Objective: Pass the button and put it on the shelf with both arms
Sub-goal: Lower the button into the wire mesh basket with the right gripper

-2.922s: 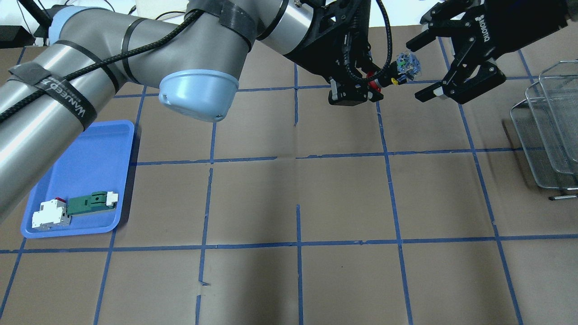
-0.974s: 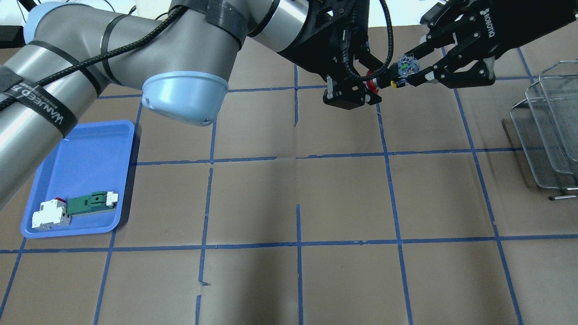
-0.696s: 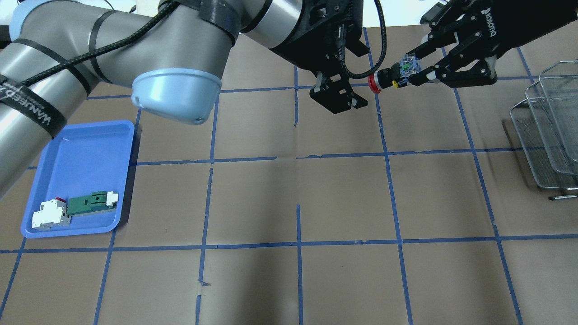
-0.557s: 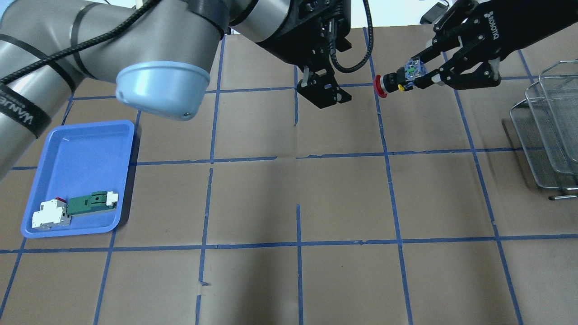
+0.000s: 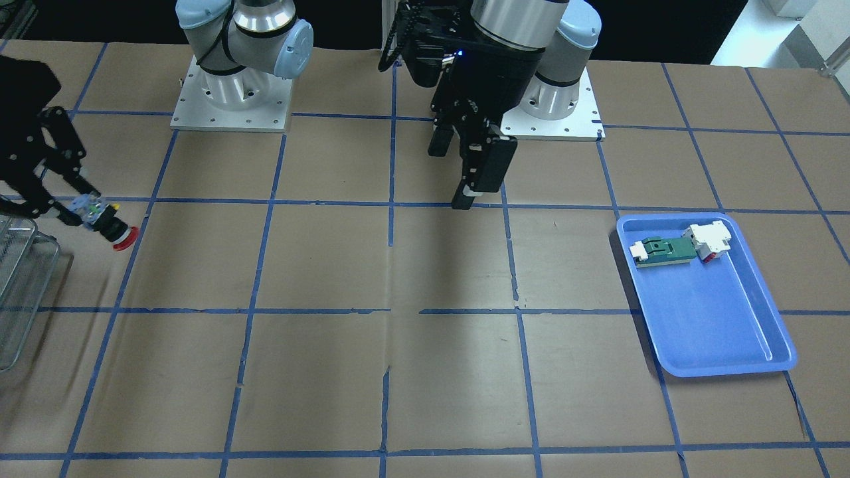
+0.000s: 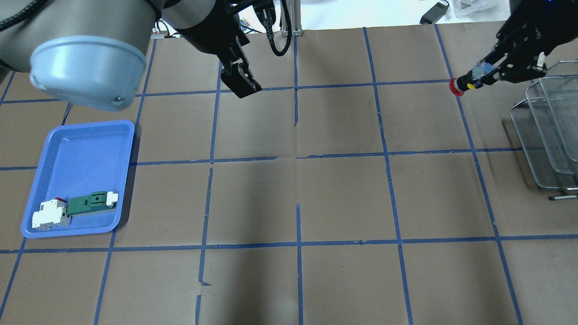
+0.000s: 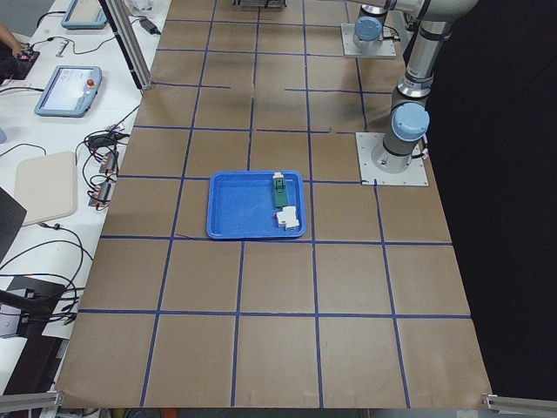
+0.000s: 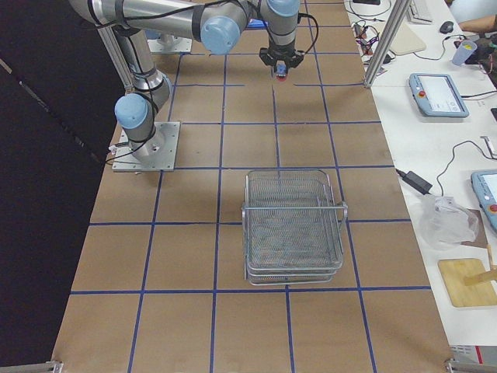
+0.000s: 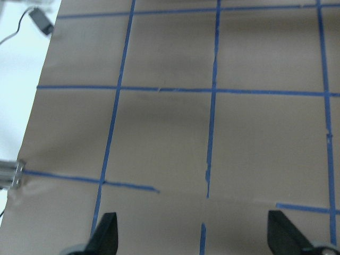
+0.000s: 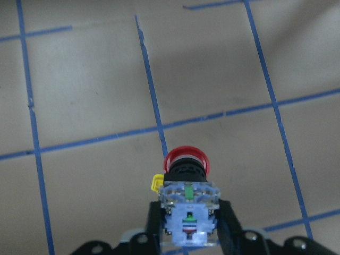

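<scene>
My right gripper [image 6: 485, 74] is shut on the button [image 6: 467, 83] and holds it in the air just left of the shelf [image 6: 548, 131]. It grips the clear block end, and the red cap points away from the shelf. The right wrist view shows the button [image 10: 186, 180] between the fingers [image 10: 226, 220], above bare table. In the front view the button [image 5: 106, 226] hangs by the shelf [image 5: 16, 299]. My left gripper [image 6: 244, 86] is open and empty, high over the table's far left-middle; it also shows in the left wrist view [image 9: 194, 239].
A blue tray [image 6: 90, 153] at the left holds a green-and-white part [image 6: 90, 203] and a white part [image 6: 49, 214]. The shelf [image 8: 293, 225] stands at the table's right end. Brown paper with blue tape lines covers the table.
The right gripper shut on the button. The left gripper let it go, opened and drew back to the left. The right gripper carried the button right, towards the shelf.
</scene>
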`<state>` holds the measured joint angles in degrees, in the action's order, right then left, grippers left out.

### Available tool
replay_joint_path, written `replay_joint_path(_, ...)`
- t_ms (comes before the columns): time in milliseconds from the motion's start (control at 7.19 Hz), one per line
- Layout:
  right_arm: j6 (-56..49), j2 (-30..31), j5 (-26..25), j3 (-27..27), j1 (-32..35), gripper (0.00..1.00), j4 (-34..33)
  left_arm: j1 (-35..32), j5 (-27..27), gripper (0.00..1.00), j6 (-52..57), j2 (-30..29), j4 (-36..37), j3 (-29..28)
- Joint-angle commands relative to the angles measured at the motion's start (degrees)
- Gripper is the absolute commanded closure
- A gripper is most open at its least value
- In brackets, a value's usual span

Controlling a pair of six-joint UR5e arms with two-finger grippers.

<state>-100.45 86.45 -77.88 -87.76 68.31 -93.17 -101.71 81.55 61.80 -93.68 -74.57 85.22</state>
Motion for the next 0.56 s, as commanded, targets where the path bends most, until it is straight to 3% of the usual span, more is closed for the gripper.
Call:
replay_joint_path(0,-6.0,-4.8,-11.9,0.9,-6.4,1.00,-8.3,4.0,8.4,0.00,-12.7,1.1,-1.5,0.8)
replay_joint_path(417,-13.0,-8.9,-17.5,4.8,-16.1,1.00,-8.5,5.0,12.0,0.00,-30.3,1.7,-1.9,2.7)
